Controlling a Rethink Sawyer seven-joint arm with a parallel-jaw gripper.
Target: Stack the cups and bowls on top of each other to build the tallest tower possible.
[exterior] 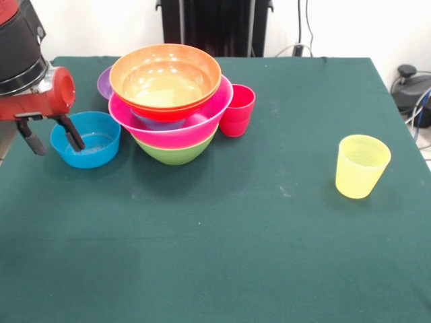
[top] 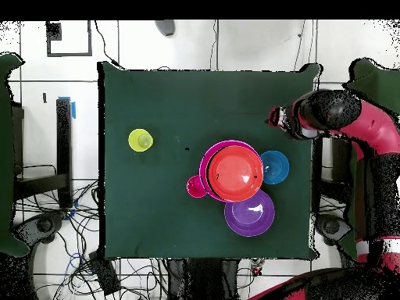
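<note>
The tower stands at the back left: a green bowl at the bottom, the big pink bowl on it, then smaller bowls and a wide orange bowl on top. The red cup stands upright against its right side. A purple bowl sits behind it and a blue bowl to its left. The yellow cup stands alone at the right. My gripper hangs open and empty over the table in front of the blue bowl. From overhead the gripper is apart from the blue bowl.
Dark green cloth covers the table. From overhead, the yellow cup is far from the tower, with the purple bowl and red cup beside it. Cables lie on the floor around the table.
</note>
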